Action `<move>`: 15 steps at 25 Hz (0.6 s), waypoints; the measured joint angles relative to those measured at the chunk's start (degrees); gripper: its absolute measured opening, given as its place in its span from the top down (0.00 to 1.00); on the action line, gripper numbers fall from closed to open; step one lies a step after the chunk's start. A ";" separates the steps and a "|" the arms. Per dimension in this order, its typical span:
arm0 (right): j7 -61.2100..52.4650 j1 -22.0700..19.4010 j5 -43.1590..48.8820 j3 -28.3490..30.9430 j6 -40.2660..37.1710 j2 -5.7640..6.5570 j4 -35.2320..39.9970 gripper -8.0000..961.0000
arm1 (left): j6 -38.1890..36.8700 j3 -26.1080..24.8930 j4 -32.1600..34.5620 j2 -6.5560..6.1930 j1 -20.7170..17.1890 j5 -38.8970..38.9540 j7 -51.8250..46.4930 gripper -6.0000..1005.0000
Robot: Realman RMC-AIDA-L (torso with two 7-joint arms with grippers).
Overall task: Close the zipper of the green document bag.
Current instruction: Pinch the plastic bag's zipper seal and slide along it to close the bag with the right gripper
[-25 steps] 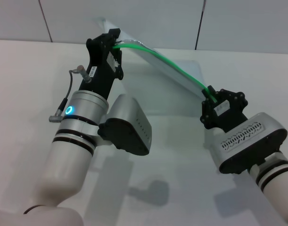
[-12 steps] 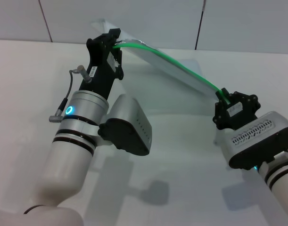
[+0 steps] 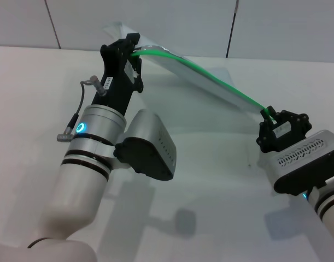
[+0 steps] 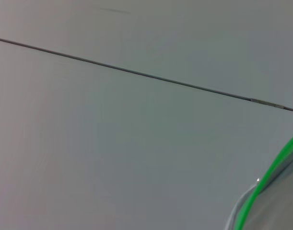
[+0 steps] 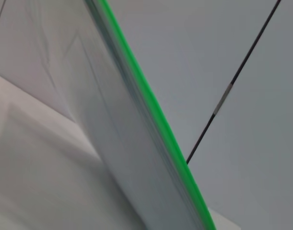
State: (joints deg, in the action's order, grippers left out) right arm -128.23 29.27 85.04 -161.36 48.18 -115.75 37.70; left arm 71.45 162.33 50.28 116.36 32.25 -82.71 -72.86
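Note:
The green document bag (image 3: 202, 82) hangs above the white table, held up between both arms with its bright green zipper (image 3: 210, 73) along the upper edge. My left gripper (image 3: 135, 52) is shut on the bag's left end, high at the back. Down at the right end of the zipper, my right gripper (image 3: 270, 115) is shut on the green strip. The slider itself is hidden between its fingers. The right wrist view shows the zipper (image 5: 151, 103) and the bag's clear side (image 5: 117, 143) close up. A short curve of the zipper (image 4: 263, 184) shows in the left wrist view.
A white table (image 3: 210, 196) lies under both arms. A grey panelled wall (image 3: 172, 24) with dark seams stands behind it. The left arm's big white forearm (image 3: 85, 174) fills the lower left of the head view.
My right gripper has slid right and down along the zipper, away from the left gripper, stretching the green edge longer. The left gripper has stayed still.

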 joint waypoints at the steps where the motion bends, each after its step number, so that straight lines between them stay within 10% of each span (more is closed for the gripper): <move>1: -0.11 0.02 -0.14 0.00 -0.10 0.00 -0.16 0.90 | 0.00 0.00 0.00 0.00 0.00 0.00 0.00 0.92; 15: -0.18 0.18 -1.11 -0.16 -0.46 0.00 -0.99 0.90 | 0.00 0.00 -0.01 0.00 0.00 -0.01 0.00 0.92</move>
State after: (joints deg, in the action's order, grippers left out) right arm -128.41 29.44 83.93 -161.51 47.72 -115.75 36.71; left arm 71.46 162.33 50.27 116.36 32.25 -82.71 -72.86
